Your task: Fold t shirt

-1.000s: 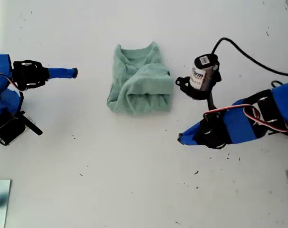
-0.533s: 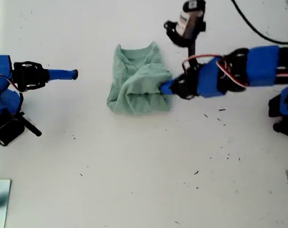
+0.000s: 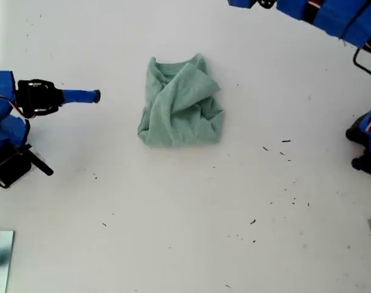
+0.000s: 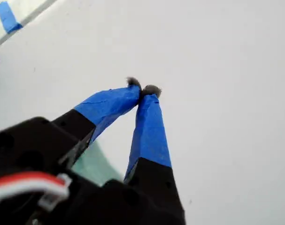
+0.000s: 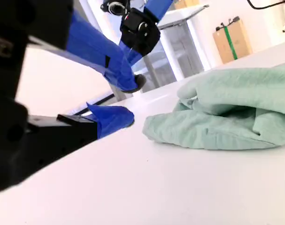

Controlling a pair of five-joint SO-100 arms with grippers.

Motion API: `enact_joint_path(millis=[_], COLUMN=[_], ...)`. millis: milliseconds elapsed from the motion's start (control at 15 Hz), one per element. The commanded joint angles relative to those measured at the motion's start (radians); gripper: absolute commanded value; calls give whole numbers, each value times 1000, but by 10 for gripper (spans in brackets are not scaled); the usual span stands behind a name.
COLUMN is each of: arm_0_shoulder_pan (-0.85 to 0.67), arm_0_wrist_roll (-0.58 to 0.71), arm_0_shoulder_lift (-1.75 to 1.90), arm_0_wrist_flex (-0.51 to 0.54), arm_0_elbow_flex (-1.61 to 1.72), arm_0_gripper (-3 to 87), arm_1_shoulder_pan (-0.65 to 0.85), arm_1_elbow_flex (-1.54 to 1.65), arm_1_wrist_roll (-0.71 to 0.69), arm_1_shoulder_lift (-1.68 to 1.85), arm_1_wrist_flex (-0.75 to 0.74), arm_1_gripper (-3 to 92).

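White tabletop (image 3: pixel 173 232): pale sage-green knit t shirt (image 3: pixel 180 102) lay bundled. First gripper (image 4: pixel 142 90) clenched, empty; second gripper (image 5: pixel 115 101) parted, beside it. Fold looked nearly done; next: tidy.

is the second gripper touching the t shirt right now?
Apart. In the second wrist view, bare white table shows between my second gripper and the near edge of the t shirt; the exterior view shows it well clear of the shirt.

I see a plain white worktop (image 3: pixel 173 232) scattered with small dark specks. A cardboard box (image 5: pixel 232 38) bound by a green strap stands in the background of the second wrist view. Blue tape (image 4: pixel 8 16) marks the worktop's far edge.
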Motion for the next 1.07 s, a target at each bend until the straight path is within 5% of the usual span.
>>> enact_joint_path(millis=[0,67,200,333,600,733,1000], arm_0_shoulder_pan=[34,34,44,58,67,67,67], arm_0_wrist_roll=[-66,-178,-607,-325,-371,-371,-370], arm_0_shoulder_lift=[9,9,9,3,5,5,6], arm_0_wrist_flex=[-63,-37,118,115,120,120,120], arm_0_elbow_flex=[12,9,8,12,11,11,11], arm_0_gripper=[66,66,88,118,117,117,118], arm_1_shoulder_pan=[-23,-44,-67,-100,-181,-184,-225], arm_1_elbow_flex=[202,410,890,1292,1836,1999,2002], arm_1_wrist_roll=[-66,-63,3,71,295,548,558], arm_1_shoulder_lift=[328,497,920,1381,2180,2168,2177], arm_1_wrist_flex=[144,149,126,218,744,796,778], arm_1_gripper=[23,23,23,23,23,22,33])
